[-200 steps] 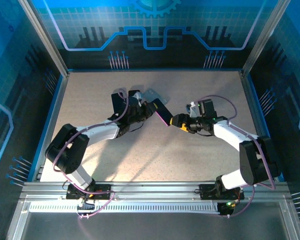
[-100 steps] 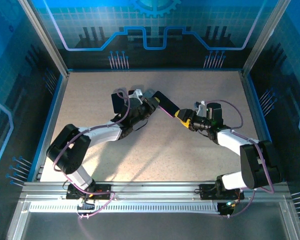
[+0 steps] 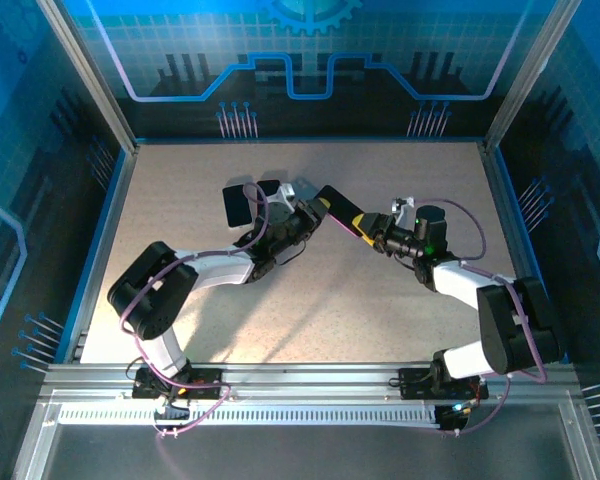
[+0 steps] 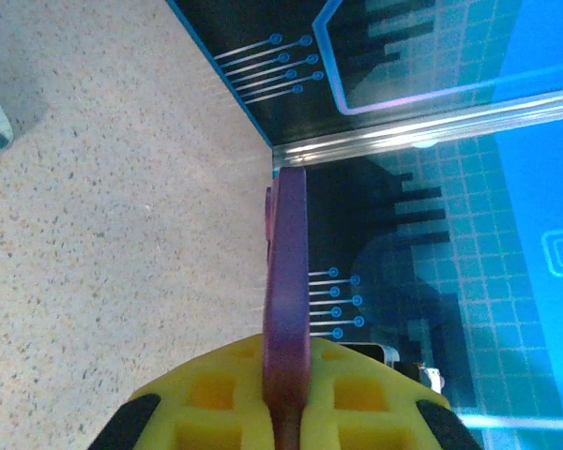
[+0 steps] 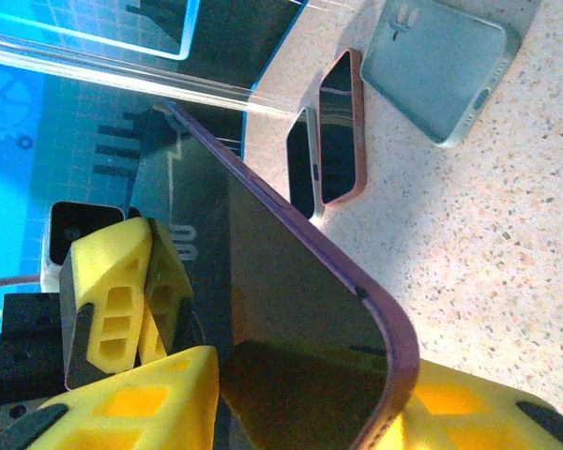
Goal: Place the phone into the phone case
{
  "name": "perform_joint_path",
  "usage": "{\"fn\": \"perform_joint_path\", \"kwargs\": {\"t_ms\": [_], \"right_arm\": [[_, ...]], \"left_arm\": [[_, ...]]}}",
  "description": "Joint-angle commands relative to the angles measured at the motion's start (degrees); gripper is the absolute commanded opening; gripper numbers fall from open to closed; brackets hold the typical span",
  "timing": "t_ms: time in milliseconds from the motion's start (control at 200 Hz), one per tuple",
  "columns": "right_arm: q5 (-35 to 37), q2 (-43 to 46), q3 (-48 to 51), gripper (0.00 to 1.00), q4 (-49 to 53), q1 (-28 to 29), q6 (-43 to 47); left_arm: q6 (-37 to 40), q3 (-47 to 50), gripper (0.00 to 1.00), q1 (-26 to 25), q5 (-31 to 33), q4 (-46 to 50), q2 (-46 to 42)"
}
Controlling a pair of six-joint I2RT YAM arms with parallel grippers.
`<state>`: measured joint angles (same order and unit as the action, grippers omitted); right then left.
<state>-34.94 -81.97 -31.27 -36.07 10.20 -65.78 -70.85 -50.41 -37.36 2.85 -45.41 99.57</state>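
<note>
Top external: right gripper [image 3: 366,226] is closing onto phone [image 3: 340,210] held by left gripper [image 3: 320,204].

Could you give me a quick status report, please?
Left gripper shut on phone. Right gripper around its other end, grip unclear. Case on table, two other phones beside it.

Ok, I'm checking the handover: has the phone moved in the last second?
Yes. In the top view the phone has shifted toward the back wall and slightly to the right.

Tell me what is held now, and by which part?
The purple phone: left gripper clamps one end; right fingers flank the opposite end, grip unclear.
</note>
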Motion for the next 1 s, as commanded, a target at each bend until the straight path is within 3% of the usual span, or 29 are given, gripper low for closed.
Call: {"fn": "perform_joint_path", "kwargs": {"t_ms": [0,130,270,305,455,560,815,996], "right_arm": [[-0.8,-1.9,0.4,0.42,-7.8,1.1,-2.8],[0.3,-2.0,0.4,0.32,-7.0,1.9,-2.4],[1.5,-0.9,0.4,0.05,-5.8,2.1,-1.5],[2.0,-0.4,0.5,0.00,-5.2,2.1,-1.1],[3.8,2.8,0.1,0.00,-0.1,2.1,2.1],[4.4,4.8,-1.3,0.00,5.3,2.0,5.1],[4.6,6.4,-4.1,0.00,11.2,-0.2,7.9],[2.5,4.7,-5.7,0.00,11.9,-4.0,8.3]], "left_arm": [[-2.0,-0.6,0.00,-1.0,-0.6,-6.0,1.1],[-2.6,-0.3,0.00,-1.4,-1.0,-6.9,2.1],[-1.2,-0.3,0.00,-1.4,-0.9,-3.8,1.2],[-0.1,-0.6,0.08,-1.4,-0.7,-1.9,0.6],[5.2,-3.2,0.33,-1.2,-0.3,6.8,-1.0],[6.8,-4.5,0.41,-0.5,-1.0,10.0,-1.2],[10.6,-8.7,0.46,3.6,-3.4,18.5,-0.1],[15.4,-18.9,0.44,8.1,-6.4,31.8,5.0]]}}
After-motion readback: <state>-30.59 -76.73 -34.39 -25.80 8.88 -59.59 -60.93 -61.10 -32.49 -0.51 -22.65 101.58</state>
